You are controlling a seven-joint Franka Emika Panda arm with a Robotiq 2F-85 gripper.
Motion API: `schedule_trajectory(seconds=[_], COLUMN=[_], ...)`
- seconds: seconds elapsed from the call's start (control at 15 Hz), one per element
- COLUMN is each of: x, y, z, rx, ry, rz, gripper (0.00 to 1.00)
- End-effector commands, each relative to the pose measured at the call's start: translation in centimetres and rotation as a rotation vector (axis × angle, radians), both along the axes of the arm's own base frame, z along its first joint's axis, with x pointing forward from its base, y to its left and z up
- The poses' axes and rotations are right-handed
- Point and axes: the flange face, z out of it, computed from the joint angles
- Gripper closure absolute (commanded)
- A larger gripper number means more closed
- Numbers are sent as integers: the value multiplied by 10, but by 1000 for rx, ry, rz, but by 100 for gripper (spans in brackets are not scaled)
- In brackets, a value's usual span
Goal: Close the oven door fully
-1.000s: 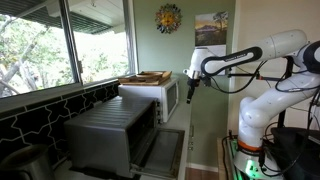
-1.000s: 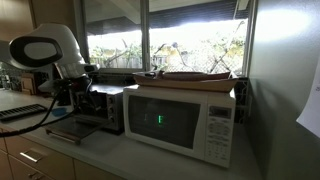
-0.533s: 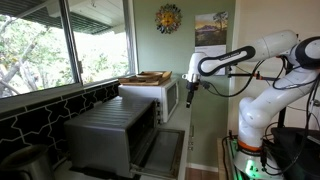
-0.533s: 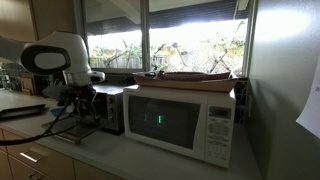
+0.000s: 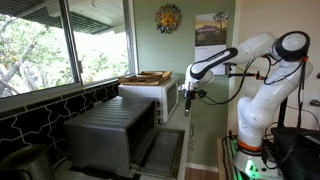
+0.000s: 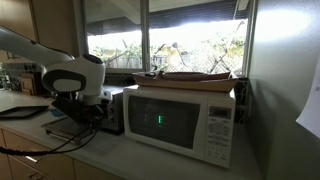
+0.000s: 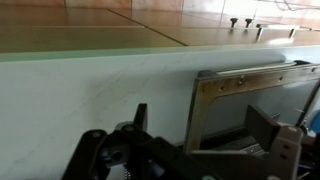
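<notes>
The grey oven (image 5: 108,135) stands on the counter with its ridged top toward the window. The oven door (image 5: 165,152) is swung down and lies about flat in front of it. My gripper (image 5: 186,104) hangs beyond the door's outer edge and above it, not touching. In the wrist view my gripper (image 7: 200,128) is open and empty, and the door's metal frame (image 7: 250,80) with dark glass lies between and beyond the fingertips (image 7: 140,118). In an exterior view the arm's wrist (image 6: 75,85) covers most of the oven (image 6: 112,108).
A white microwave (image 5: 156,99) stands beside the oven, with a flat wooden tray (image 5: 146,77) on top; it also fills an exterior view (image 6: 185,120). Windows run behind the counter. The pale counter surface (image 7: 90,85) lies under the gripper. The robot base (image 5: 260,164) stands past the counter end.
The arm has come down and moved in toward the open door's outer edge. The gripper stays open. The door has not moved.
</notes>
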Motion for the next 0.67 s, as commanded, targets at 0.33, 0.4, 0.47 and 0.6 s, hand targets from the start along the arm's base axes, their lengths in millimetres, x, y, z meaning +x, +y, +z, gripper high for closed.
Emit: schedule_trajectory(seconds=[0.33,0.4,0.47,0.6], x=[11,12,13,15], y=[16,20,23,26], z=[-42,-47,-55,-62], rx=[196,269,307,391], ry=[28,15,-5,-43], rz=[77,70,71,64], gripper=[0,0,0,0])
